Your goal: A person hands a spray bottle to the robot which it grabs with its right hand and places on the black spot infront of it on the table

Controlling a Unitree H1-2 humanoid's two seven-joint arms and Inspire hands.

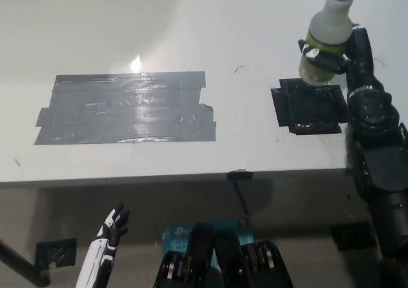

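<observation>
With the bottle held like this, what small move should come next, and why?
Probably lower the spray bottle slightly toward the robot onto the black spot: the right hand grips it just past the spot's far edge. The left hand rests below the table.

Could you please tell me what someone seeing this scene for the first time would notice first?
Most striking is the black right hand at the upper right, shut on a pale spray bottle just above a small black tape square on the white table. Next comes the big grey tape patch at centre left. The white left hand rests at the lower left, below the table edge.
</observation>
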